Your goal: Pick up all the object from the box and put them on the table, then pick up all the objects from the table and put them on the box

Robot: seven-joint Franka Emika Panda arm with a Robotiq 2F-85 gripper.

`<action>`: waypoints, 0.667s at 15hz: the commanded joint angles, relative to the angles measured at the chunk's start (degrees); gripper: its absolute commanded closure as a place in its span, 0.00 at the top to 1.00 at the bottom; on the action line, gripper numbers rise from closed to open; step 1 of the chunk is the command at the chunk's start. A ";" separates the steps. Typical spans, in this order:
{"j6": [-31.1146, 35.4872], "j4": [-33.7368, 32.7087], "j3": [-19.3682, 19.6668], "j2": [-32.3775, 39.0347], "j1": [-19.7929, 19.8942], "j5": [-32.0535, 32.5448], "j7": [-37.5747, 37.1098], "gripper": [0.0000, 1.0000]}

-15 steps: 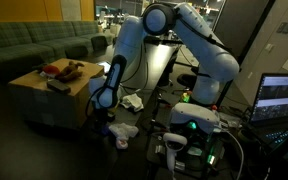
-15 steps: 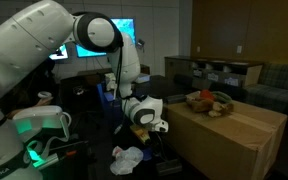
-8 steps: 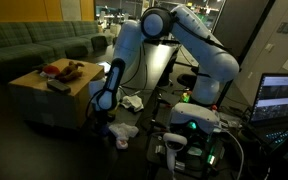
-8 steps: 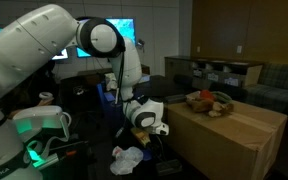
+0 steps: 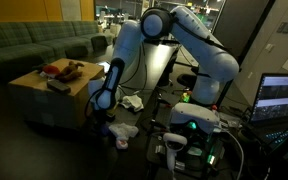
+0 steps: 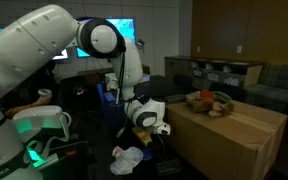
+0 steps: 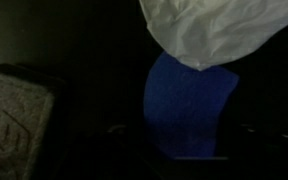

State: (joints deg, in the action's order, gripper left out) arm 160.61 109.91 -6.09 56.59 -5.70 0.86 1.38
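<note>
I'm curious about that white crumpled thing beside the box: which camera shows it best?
The wrist view: the white thing fills its top, close up, above something blue. Both exterior views show it only as a small pale heap beside the box.

The arm's (image 5: 199,40) white shells are gleaming like glossy plastic in the upper middle. At lower right the box (image 6: 234,135) is looking like matt brown cardboard. The sofa (image 5: 29,45) at upper left is showing matt green cloth. In the wrist view, a thin white sheet (image 7: 219,30) is lying crumpled at the top, whether cloth or plastic is unclear. Under it a blue surface (image 7: 189,110) is looking smooth. At lower left a grey block (image 7: 14,120) is showing a rough face.
</note>
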 commanded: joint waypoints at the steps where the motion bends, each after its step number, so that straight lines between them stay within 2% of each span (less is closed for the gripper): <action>1: -1.78 -0.38 -0.67 -0.84 0.76 -0.36 0.52 0.42; 9: -3.57 4.49 -0.19 -8.64 -0.54 -0.21 -0.96 0.13; 10: -3.47 4.86 -0.13 -9.84 -0.76 -0.27 -1.24 0.05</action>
State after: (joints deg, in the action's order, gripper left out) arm 157.88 111.09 -6.47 52.53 -5.54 0.85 1.27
